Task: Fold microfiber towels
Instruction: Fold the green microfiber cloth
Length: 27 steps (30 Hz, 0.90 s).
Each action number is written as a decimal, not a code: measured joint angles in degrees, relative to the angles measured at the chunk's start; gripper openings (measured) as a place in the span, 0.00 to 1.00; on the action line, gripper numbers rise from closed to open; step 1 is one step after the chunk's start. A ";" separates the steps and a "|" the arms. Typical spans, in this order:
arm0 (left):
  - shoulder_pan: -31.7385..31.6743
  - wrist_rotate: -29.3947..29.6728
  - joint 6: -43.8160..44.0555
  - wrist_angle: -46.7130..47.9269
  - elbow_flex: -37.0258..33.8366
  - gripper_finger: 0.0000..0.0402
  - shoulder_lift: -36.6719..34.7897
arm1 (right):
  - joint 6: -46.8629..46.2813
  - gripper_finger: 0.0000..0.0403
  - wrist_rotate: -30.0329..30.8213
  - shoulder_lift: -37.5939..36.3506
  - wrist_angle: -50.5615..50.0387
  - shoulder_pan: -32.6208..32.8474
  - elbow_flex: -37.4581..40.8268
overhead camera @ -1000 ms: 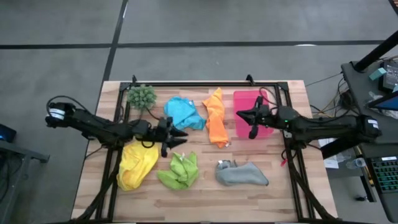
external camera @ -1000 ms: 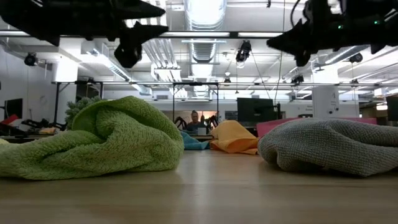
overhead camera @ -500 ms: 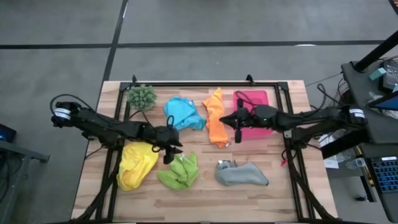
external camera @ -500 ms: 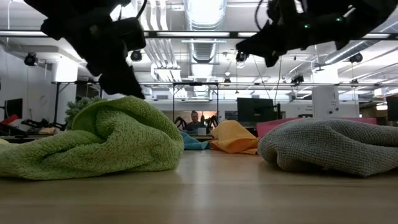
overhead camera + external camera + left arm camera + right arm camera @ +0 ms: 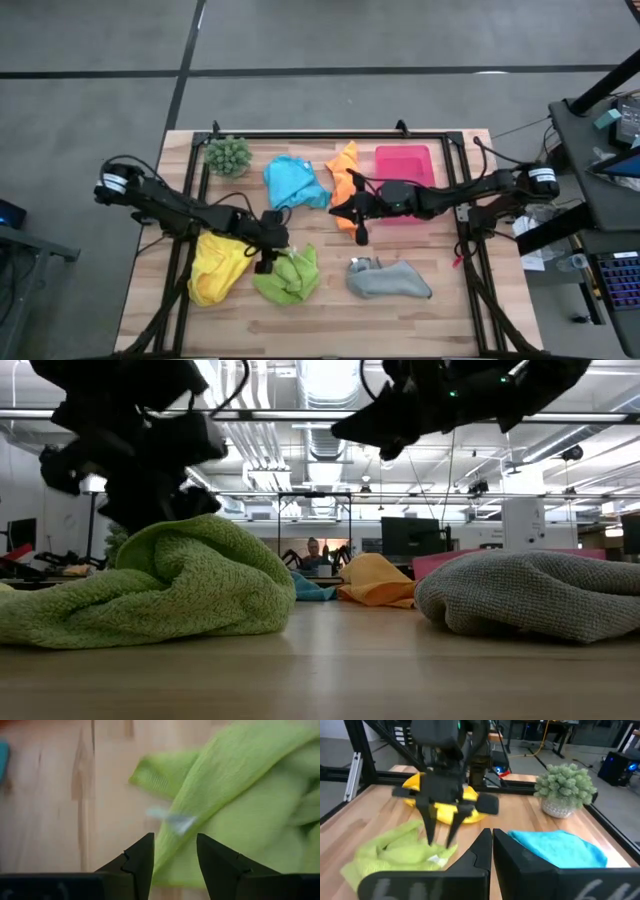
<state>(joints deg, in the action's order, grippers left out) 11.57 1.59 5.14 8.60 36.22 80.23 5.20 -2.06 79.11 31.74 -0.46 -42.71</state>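
**Folding not yet begun: all five towels still crumpled**

High view: the blue towel (image 5: 294, 183) and orange towel (image 5: 346, 190) lie near the table's (image 5: 330, 315) far edge; yellow (image 5: 218, 264), lime green (image 5: 288, 275) and grey (image 5: 388, 280) sit along the near edge. None looks folded.

Low view: the green and grey heaps are rumpled.

Left wrist view: the left gripper (image 5: 175, 854), fingers apart, empty, hangs over the green towel's edge.

Right wrist view: the right gripper (image 5: 491, 840) is closed, holding nothing, above the orange towel.
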 joint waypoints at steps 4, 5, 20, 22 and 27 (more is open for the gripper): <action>0.02 4.17 -0.08 0.75 -0.05 0.33 3.75 | 0.00 0.02 0.06 0.83 0.04 0.10 -0.30; 0.02 4.74 -0.10 0.39 -0.05 0.33 4.75 | -0.05 0.02 0.06 0.93 -0.17 0.10 -0.26; 0.20 4.87 0.37 -0.16 0.27 0.08 3.53 | -1.16 0.02 0.13 0.97 -1.41 0.10 -0.18; 0.17 4.94 1.50 -0.06 0.25 0.02 1.29 | -1.85 0.02 0.13 1.36 -1.42 0.10 -0.18; 0.22 7.88 3.85 -0.02 0.85 0.00 -6.08 | -2.49 0.02 0.18 2.04 -1.42 0.74 -0.18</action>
<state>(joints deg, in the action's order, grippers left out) 11.79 9.47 8.99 8.58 37.07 74.15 2.71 -1.89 81.14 30.33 0.28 -42.89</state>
